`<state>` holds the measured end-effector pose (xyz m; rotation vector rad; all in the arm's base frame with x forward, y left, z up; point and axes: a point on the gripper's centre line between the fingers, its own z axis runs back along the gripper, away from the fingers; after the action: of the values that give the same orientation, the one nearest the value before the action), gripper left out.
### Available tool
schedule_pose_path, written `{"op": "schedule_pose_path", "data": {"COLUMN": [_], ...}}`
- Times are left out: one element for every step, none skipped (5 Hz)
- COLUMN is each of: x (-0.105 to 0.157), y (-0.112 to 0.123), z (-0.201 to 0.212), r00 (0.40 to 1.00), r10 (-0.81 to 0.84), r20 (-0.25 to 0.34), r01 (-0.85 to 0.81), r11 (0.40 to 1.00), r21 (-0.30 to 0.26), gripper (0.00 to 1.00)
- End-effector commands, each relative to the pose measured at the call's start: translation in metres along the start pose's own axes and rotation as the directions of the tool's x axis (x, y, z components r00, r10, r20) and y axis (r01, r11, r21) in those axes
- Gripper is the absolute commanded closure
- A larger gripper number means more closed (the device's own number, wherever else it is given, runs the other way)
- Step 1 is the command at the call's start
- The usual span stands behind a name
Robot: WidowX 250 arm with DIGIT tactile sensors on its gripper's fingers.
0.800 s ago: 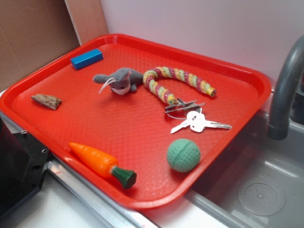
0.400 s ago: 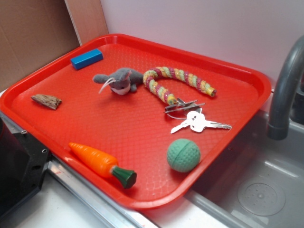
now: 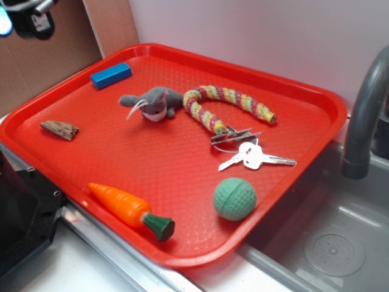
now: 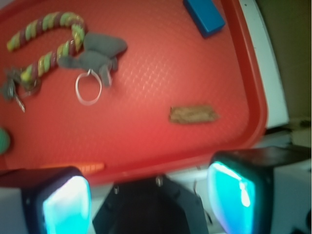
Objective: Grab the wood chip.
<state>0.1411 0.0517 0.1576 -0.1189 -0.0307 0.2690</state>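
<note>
My fingers point(image 4: 148, 197) are spread apart, high above the tray point(image 3: 182, 240). The chip point(image 4: 193, 114) lies alone near its edge, apart from the block point(image 4: 204, 17).

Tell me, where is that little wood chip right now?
In the exterior view the wood chip lies flat near the red tray's left rim, between the blue block and the toy carrot.

There are no words, numbers or signs to read on anything in either picture.
</note>
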Motion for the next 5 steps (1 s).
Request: {"op": "schedule_pose_path", "data": {"x": [-0.001, -0.003, -0.003, 0.002, 0.009], "y": [0.041, 0.048, 0.066, 0.075, 0.075], "z": [-0.037, -0.054, -0.076, -0.094, -0.11], "r00": [0.913, 0.79, 0.616, 0.63, 0.649], "r10": [0.346, 0.569, 0.746, 0.737, 0.719], "r20": [0.214, 0.228, 0.255, 0.247, 0.249], "r01": [-0.392, -0.607, -0.785, -0.772, -0.754], "r11": [0.891, 0.777, 0.607, 0.628, 0.65], "r21": [0.231, 0.165, 0.12, 0.095, 0.091], "gripper": [0.0, 0.0, 0.0, 0.0, 0.0]}}
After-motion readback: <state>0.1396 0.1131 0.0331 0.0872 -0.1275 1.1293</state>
